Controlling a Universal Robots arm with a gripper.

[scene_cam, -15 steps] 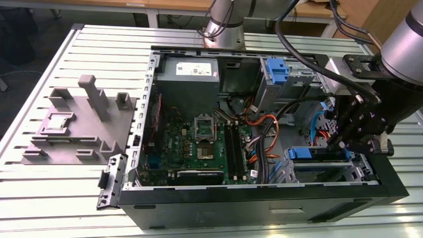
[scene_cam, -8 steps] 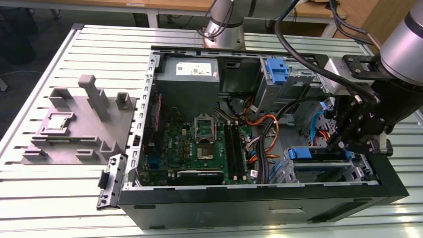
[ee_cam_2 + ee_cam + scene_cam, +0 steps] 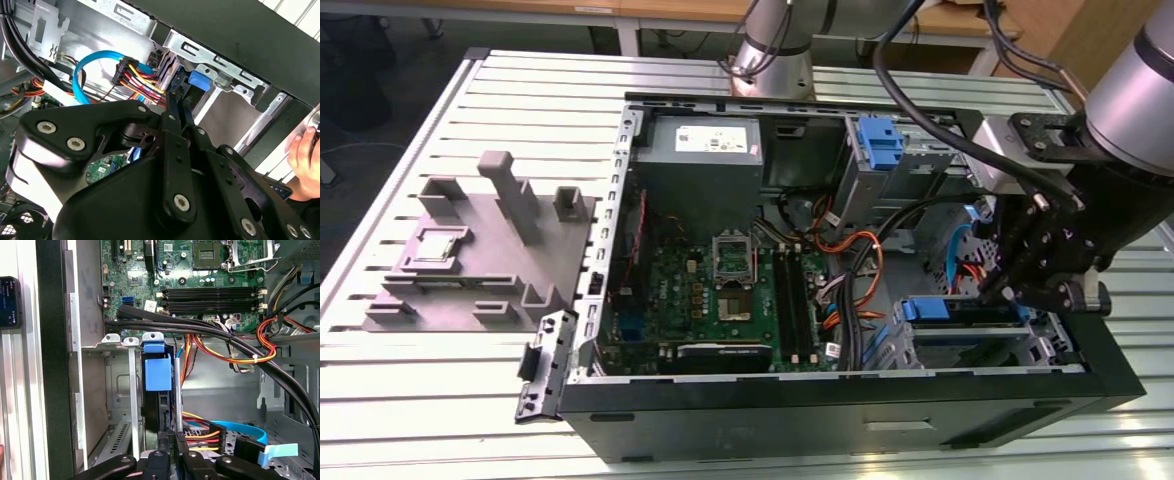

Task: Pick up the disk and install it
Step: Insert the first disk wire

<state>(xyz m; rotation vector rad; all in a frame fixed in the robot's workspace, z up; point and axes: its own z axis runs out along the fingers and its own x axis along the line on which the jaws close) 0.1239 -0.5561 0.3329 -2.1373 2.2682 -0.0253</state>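
Note:
The disk (image 3: 941, 308) stands on edge in the drive bay at the front corner of the open computer case (image 3: 854, 385), on the exterior view's right. Its blue rail shows at the top of the bay. In the first wrist view the disk (image 3: 157, 372) appears edge-on with a blue tab, between silver bay walls. My gripper (image 3: 1001, 290) reaches down into that bay from above. Its black fingers (image 3: 179, 437) sit close together on the disk's rear edge, and in the second wrist view the gripper (image 3: 176, 102) narrows toward the blue tab of the disk (image 3: 199, 80).
Black, orange and red-yellow cables (image 3: 225, 340) cross just beside the bay. A blue data cable (image 3: 87, 62) loops nearby. A tall blue bracket (image 3: 883, 140) stands at the case's back. A grey fixture (image 3: 480, 250) lies at the exterior view's left. A person's hand (image 3: 305, 150) rests outside the case.

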